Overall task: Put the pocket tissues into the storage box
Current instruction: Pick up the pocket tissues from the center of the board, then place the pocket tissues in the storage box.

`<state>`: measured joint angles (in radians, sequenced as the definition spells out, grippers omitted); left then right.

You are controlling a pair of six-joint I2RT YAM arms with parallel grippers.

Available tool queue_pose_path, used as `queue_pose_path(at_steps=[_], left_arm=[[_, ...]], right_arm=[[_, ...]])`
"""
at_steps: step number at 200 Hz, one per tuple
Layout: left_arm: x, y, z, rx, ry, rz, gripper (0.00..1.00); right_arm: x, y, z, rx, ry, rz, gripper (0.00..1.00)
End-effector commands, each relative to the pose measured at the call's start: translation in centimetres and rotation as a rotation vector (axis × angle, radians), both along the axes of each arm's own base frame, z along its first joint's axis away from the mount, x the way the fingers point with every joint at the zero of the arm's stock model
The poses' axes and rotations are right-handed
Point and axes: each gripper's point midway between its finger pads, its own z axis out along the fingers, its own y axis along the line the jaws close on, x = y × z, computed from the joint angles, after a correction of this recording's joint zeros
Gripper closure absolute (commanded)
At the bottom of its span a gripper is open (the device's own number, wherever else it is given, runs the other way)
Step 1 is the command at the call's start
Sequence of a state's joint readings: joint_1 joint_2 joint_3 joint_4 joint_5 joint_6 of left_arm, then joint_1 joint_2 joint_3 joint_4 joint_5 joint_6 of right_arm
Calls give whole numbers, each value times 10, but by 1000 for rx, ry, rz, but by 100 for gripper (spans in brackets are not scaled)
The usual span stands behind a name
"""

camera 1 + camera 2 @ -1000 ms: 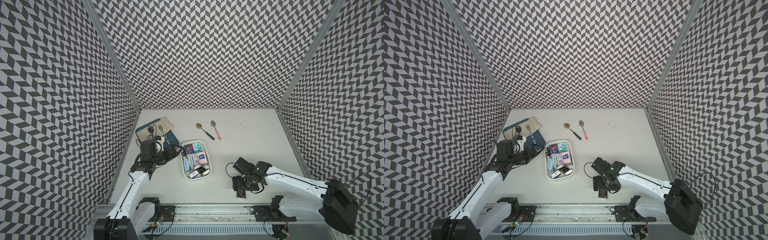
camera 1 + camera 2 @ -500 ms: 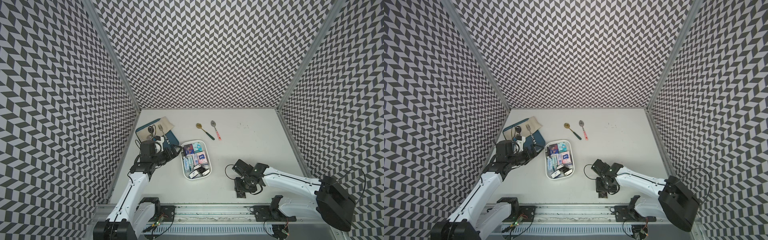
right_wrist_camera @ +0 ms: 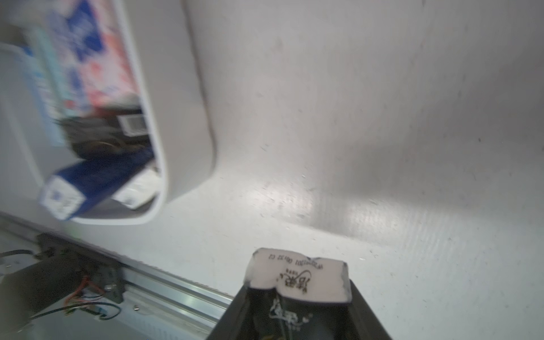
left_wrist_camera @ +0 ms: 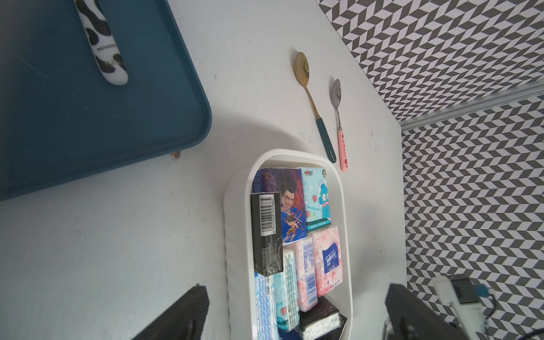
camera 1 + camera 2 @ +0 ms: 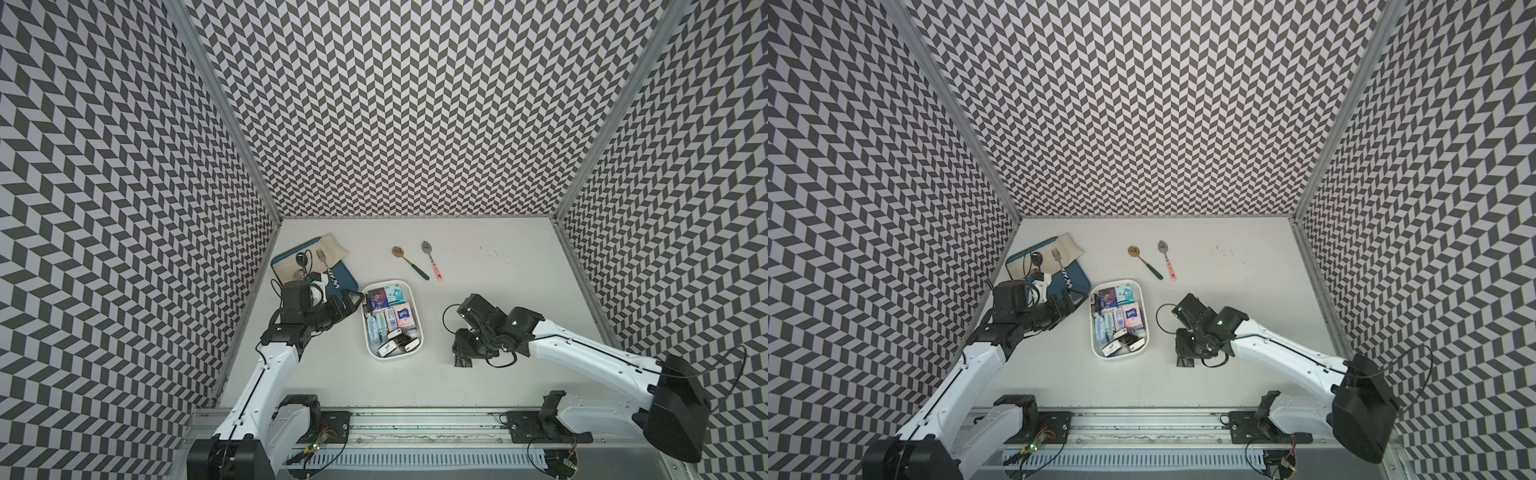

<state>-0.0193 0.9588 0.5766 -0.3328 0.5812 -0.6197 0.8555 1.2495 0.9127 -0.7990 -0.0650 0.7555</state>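
In both top views the storage box [image 5: 395, 357] stands on the tabletop [image 5: 519, 291] between my two arms, and it is filled with tissue packets [image 5: 390, 320], some flat and some on edge. My left tool [image 5: 356, 300] hangs just beside the box wall that faces the blue tray [image 5: 347, 286]. My right tool [image 5: 1185, 351] points down at one black packet [image 5: 1185, 362]. This packet is outside the box, apart from it on my right side, and nearer the front rail. From here I cannot tell whether it rests on the tabletop. In the left wrist view the two fingers of my left tool [image 4: 295, 288] stand spread wide with nothing between them. The box rim [image 4: 291, 154] and the packets [image 4: 294, 235] inside it lie beyond the fingers. Two spoons [image 4: 312, 100] lie past the far end of the box. In the right wrist view my right tool [image 3: 298, 290] is pinching the black packet [image 3: 297, 273], with one finger against each long side. The packet's white printed end sticks out past the fingertips. The box wall [image 3: 182, 117] is off to one side and blurred.
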Motion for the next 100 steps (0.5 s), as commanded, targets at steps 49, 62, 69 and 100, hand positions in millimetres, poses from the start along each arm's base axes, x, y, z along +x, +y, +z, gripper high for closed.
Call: queue_pose_path(at_steps=[49, 62, 69, 100], left_arm=[[11, -3, 10, -14, -24, -11, 0], [11, -1, 11, -10, -27, -4, 0], [11, -1, 11, -10, -26, -2, 0], [10, 1, 11, -11, -19, 7, 0]], right_arm=[[39, 89, 62, 209, -297, 176, 56], [34, 102, 59, 218, -302, 213, 56], [30, 109, 59, 224, -307, 237, 57], [21, 130, 53, 231, -335, 306, 57]])
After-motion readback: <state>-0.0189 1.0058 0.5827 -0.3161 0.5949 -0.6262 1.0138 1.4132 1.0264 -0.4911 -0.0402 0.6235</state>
